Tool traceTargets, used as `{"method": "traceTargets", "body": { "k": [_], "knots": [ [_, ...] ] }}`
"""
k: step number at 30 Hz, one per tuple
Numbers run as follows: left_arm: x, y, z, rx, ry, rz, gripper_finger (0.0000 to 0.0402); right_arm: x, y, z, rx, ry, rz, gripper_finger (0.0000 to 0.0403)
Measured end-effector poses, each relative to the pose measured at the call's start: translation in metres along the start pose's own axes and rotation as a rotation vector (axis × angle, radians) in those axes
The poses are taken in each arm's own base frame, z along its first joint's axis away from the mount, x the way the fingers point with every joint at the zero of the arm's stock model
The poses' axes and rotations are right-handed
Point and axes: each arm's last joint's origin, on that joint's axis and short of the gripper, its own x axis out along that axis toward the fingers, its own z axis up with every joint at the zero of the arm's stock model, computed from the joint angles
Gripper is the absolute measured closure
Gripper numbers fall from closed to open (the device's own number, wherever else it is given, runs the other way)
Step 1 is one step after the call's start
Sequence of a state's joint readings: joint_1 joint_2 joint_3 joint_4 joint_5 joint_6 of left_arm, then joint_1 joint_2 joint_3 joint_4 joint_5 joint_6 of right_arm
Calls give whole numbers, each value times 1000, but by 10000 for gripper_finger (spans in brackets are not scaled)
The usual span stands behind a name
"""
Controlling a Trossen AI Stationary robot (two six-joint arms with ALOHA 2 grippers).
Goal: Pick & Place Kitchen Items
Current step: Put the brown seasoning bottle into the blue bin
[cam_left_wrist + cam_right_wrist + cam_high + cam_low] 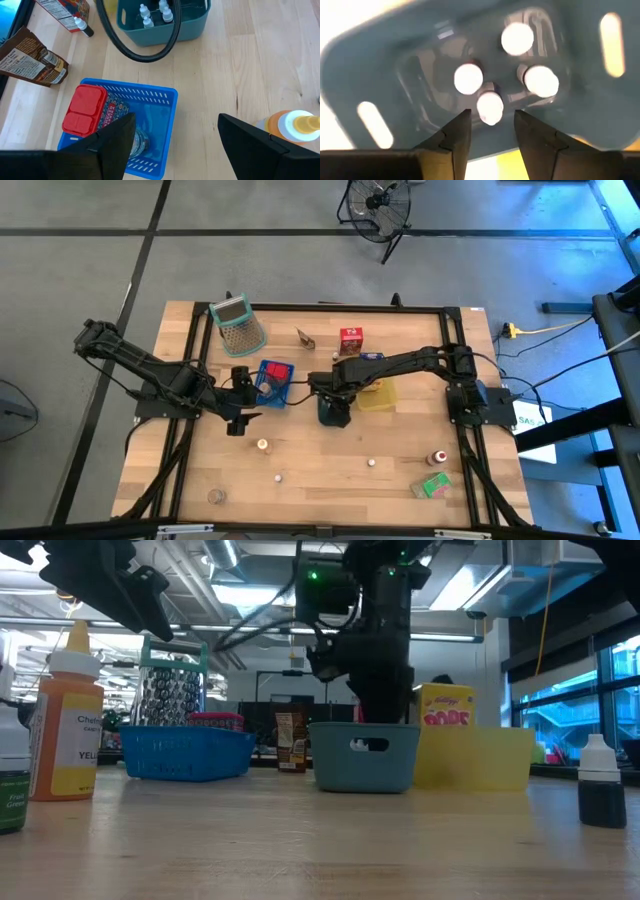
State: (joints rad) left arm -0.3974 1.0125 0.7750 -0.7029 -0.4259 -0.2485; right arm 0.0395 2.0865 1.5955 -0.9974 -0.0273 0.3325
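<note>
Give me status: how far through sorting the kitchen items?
Partly done. Four white-capped bottles stand in the grey-blue tray, a red-lidded carton lies in the blue tray. In hand: right pincer open just above the bottles; left pincer open, empty, over the blue tray. Left: red carton, green carton, red-capped bottle, round pieces.
</note>
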Motion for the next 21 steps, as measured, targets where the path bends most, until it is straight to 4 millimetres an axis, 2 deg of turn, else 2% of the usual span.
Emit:
{"method": "traceTargets", "body": {
  "k": [5,12,21],
  "knots": [
    [0,0,0,0,0,0,123,-16,3,7,-2,-24,3,251],
    [0,-1,-1,-1,11,-24,123,-32,3,4,19,42,-22,251],
    [0,-4,-2,-14,42,-135,123,-37,5,-4,38,114,-51,251]
  ]
}}
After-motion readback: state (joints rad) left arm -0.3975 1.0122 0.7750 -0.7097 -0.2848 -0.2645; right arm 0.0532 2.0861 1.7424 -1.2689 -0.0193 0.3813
